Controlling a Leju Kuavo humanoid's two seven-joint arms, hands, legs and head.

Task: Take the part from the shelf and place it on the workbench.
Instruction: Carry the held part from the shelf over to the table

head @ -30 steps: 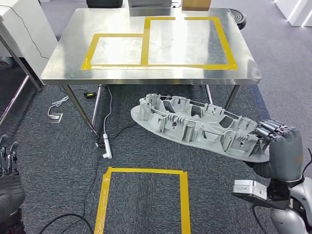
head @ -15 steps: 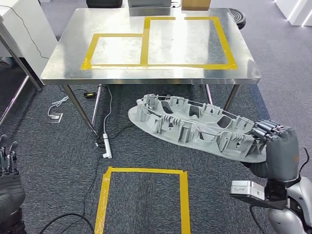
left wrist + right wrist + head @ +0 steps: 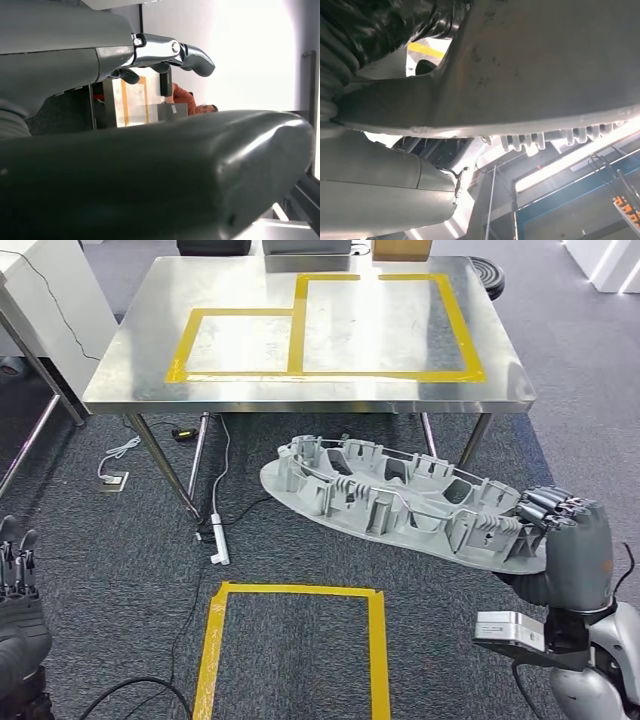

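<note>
The part [image 3: 392, 502], a long grey moulded piece with ribs and open pockets along its upper face, hangs in the air across the middle and right of the head view, lying roughly flat with its far end tilted a little toward the upper left. It sits lower in the frame than the front edge of the workbench [image 3: 226, 395] and touches neither it nor the floor. Its near end, at the right of the frame, is grasped by the right hand [image 3: 562, 530], whose dark fingers [image 3: 547, 505] curl over the rim while the grey palm cover sits under and behind it. In the right wrist view the smooth underside of the part [image 3: 546, 60] spans the upper area, with the hand pressed against it at the left edge. The workbench is a steel-topped table in the upper half of the head view, marked with yellow tape outlines [image 3: 298, 325] that form two adjoining rectangles. On the dark carpet below the part lies a yellow tape square [image 3: 294, 592], and to its left a white power strip [image 3: 219, 540] with trailing cables. The left hand [image 3: 16, 570] sits at the lower left corner of the head view, fingers upright and apart, holding nothing as far as the partly cropped view allows; the left wrist view shows its fingers [image 3: 188, 52] extended.
</note>
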